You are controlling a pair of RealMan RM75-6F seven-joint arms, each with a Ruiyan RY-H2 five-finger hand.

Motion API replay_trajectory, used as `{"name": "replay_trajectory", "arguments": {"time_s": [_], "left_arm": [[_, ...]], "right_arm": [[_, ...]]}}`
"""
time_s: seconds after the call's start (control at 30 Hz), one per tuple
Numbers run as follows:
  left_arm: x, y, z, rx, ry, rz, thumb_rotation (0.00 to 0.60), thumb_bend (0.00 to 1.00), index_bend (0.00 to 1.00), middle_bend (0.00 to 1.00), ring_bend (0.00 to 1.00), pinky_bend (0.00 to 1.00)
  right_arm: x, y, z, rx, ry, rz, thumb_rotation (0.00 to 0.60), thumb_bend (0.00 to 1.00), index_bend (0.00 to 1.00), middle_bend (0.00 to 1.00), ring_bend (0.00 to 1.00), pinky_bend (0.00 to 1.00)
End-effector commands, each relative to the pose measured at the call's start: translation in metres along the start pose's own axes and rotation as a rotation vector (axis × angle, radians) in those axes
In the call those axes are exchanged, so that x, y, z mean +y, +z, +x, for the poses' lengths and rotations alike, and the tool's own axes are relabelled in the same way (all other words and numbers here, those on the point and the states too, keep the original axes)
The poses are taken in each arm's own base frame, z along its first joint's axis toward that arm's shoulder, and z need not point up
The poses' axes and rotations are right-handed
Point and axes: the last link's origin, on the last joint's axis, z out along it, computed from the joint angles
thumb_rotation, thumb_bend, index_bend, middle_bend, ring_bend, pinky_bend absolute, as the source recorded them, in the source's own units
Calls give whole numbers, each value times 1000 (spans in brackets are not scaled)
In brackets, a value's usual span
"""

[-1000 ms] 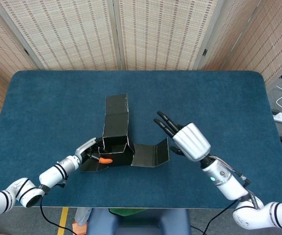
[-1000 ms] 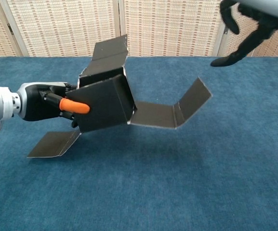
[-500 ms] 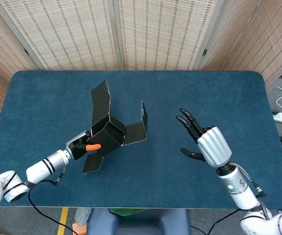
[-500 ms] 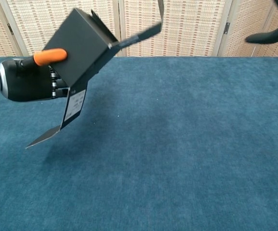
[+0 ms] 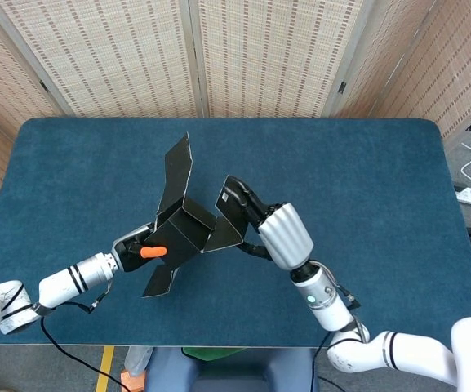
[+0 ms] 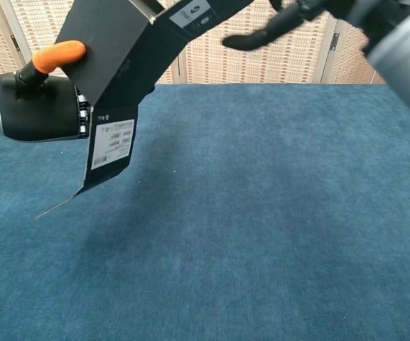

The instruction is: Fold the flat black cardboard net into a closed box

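Partly folded, not closed. On the left, left hand clamped on the black cardboard net, orange-tipped thumb pressed on one outer wall, the remaining fingers hidden behind or inside the card. Held clear of the blue table, tilted in the air over the table's middle-left; in the chest view raised high enough to fill the upper left corner, with nothing of it touching the cloth.

Done so far, judging by shape: a central body with walls standing square to one another, reading as the start of a box. Left undone: several panels loose. A long flap sticking up and away toward the far edge; a lower flap, bearing a white label, hanging down below the left hand; a third panel reaching out rightward, also labelled.

Further right, right hand at that third panel, fingers spread and extended rather than curled, dark fingertips lying along or just over the card. Cannot tell from either view whether actually pressing it or only hovering beside it; no pinch visible, so nothing held there.

Still to come, by estimate: fold the right panel over, bring the tall flap down as a lid, tuck the hanging flap in. Roughly mid-task.
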Motion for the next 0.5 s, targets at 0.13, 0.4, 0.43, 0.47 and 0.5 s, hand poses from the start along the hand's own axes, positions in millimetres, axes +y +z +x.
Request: {"name": "replay_trajectory", "arguments": {"time_s": [0.13, 0.4, 0.43, 0.47, 0.5], "left_arm": [[-9, -4, 6, -2, 117, 2, 600, 164, 325, 334, 512, 655], [-17, -7, 16, 18, 342, 17, 600, 164, 324, 331, 512, 653], [-17, -7, 17, 21, 370, 19, 600, 164, 324, 331, 511, 652], [-17, -7, 18, 26, 399, 24, 600, 164, 324, 331, 510, 651], [-17, -6, 19, 36, 437, 29, 600, 164, 324, 331, 509, 650]], "right_arm": [[-15, 18, -5, 29, -28, 39, 600, 27, 0, 83, 718, 1000], [-21, 20, -10, -24, -52, 69, 600, 13, 0, 88, 718, 1000], [-22, 19, -12, -46, -49, 74, 600, 9, 0, 91, 718, 1000], [-23, 17, -14, -75, -49, 79, 600, 8, 0, 94, 718, 1000], [-23, 16, -15, -106, -55, 86, 600, 7, 0, 96, 718, 1000]]}}
